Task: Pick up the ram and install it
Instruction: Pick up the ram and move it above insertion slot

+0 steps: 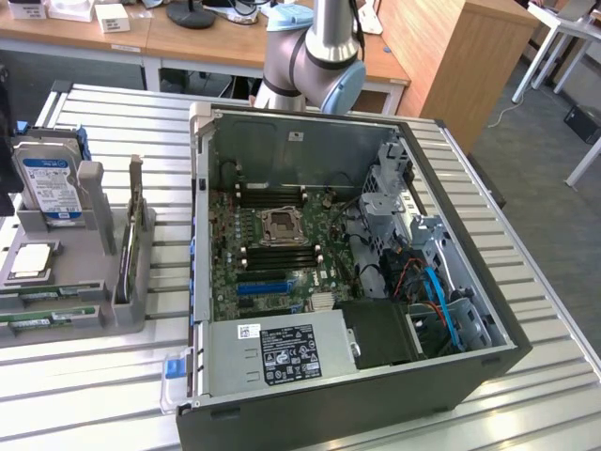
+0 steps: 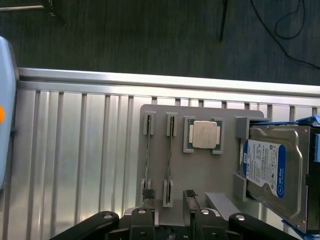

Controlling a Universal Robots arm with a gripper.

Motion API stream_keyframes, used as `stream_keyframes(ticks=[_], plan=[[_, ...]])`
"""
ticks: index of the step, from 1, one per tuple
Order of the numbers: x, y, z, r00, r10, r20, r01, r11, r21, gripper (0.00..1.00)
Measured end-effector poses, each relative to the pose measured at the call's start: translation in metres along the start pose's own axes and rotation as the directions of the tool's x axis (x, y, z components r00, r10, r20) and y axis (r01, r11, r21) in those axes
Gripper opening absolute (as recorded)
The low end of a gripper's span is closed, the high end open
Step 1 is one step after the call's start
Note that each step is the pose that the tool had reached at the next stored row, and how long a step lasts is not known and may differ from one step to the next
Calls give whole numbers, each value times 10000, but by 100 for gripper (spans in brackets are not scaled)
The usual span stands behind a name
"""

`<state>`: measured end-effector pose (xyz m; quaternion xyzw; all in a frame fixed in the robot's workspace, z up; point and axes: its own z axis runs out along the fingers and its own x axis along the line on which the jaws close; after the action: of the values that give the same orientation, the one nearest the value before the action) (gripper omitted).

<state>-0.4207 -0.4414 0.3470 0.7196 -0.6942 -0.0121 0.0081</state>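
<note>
Two ram sticks stand on edge in slots of a grey holder (image 2: 200, 170), one (image 2: 149, 155) beside the other (image 2: 170, 155). In the exterior view they are thin green strips (image 1: 49, 317) at the near end of that holder (image 1: 103, 324). My gripper (image 2: 169, 197) hangs open well above the holder with nothing between its fingers (image 2: 147, 196). The end of the second stick lies in line with the gap between them. The open computer case (image 1: 451, 366) shows its motherboard (image 1: 272, 268) with black memory slots (image 1: 282, 254) around the processor socket (image 1: 280, 225).
On the holder, a square silver processor (image 2: 204, 134) sits next to the ram, and a hard drive (image 2: 270, 175) stands beyond it. The robot arm (image 1: 324, 56) rises behind the case. A slatted metal table (image 1: 84, 385) carries everything; desks stand behind.
</note>
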Motion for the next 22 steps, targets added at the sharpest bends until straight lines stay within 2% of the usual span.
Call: stream_keyframes(ticks=[3,22], plan=[[1,-3,92,10000,0,0,0,10000,1,36],[3,-12,437,10000,0,0,0,10000,0,36]])
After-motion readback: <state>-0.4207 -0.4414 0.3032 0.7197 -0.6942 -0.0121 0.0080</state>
